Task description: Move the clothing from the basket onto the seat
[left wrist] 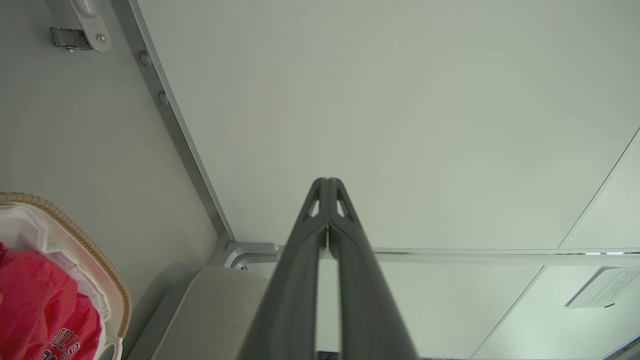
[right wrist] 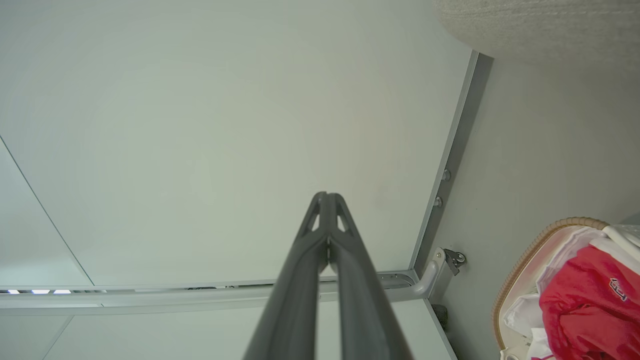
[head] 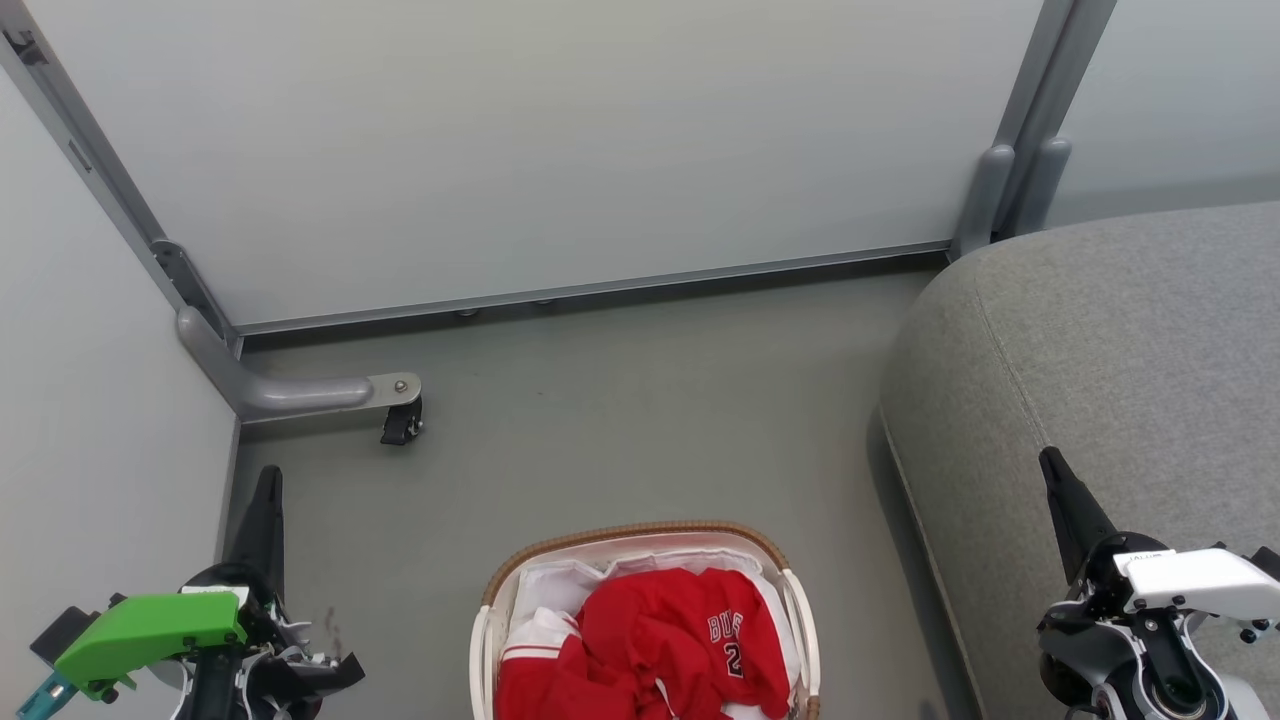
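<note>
fingers (left wrist: 300,260) of left gripper (left wrist: 327,182) and right gripper (right wrist: 327,196) are pressing together, empty; clothing (head: 660,640) is lying in the basket (head: 630,530).

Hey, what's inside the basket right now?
Red clothing with white lettering lies bunched in the basket, over a white liner. The basket's bottom is covered; its near end is cut off.

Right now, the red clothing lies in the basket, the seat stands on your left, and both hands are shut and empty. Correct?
One thing is wrong: the seat stands on my right, not my left, as the head view shows. The rest holds: the clothing lies in the basket, and the left hand and right hand are shut and empty.
</note>
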Controlling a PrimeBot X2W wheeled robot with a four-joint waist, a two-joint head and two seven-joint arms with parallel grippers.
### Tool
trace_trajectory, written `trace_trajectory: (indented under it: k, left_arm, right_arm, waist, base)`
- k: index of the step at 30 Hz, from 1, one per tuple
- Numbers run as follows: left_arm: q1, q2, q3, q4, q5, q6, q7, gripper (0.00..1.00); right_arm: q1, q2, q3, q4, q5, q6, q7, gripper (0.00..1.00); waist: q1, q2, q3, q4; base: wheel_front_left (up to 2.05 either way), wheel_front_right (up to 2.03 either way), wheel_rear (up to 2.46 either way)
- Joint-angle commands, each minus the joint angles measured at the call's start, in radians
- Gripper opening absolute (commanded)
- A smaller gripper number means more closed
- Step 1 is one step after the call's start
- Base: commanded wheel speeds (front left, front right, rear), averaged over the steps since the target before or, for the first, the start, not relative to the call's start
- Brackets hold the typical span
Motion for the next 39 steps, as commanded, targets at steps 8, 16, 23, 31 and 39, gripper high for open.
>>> trace_trajectory:
  k: [8, 16, 23, 31, 39]
  left_arm:
    - [-0.013, 0.007, 0.001, -0.001, -0.002, -0.005, 0.004, 0.0]
    - [-0.013, 0.007, 0.001, -0.001, -0.002, -0.005, 0.004, 0.0]
    - [0.001, -0.001, -0.001, 0.004, 0.0, 0.0, 0.0, 1.0]
    - [0.029, -0.006, -0.034, 0.026, 0.011, 0.0, -0.024, 1.0]
    - [0.037, -0.005, -0.075, 0.01, 0.049, 0.0, -0.064, 1.0]
  right_arm:
    - [-0.007, -0.006, -0.002, -0.002, 0.002, 0.0, 0.0, 0.0]
    - [-0.007, -0.006, -0.002, -0.002, 0.002, 0.0, 0.0, 0.0]
    - [0.002, 0.001, 0.0, 0.004, 0.0, 0.0, 0.0, 1.0]
    - [0.03, 0.011, 0.021, 0.028, -0.014, 0.0, -0.025, 1.0]
    - [0.035, 0.009, 0.026, 0.027, -0.073, 0.0, -0.065, 1.0]
  waist:
    - [0.0, 0.0, 0.0, 0.0]
    - [0.0, 0.0, 0.0, 0.0]
    - [0.0, 0.0, 0.0, 0.0]
    - [0.0, 0.0, 0.001, 0.0]
    - [0.0, 0.0, 0.002, 0.0]
  base:
    - [0.0, 0.0, 0.0]
    - [0.0, 0.0, 0.0]
    - [0.0, 0.0, 0.0]
    - [0.0, 0.0, 0.0]
    - [0.0, 0.0, 0.0]
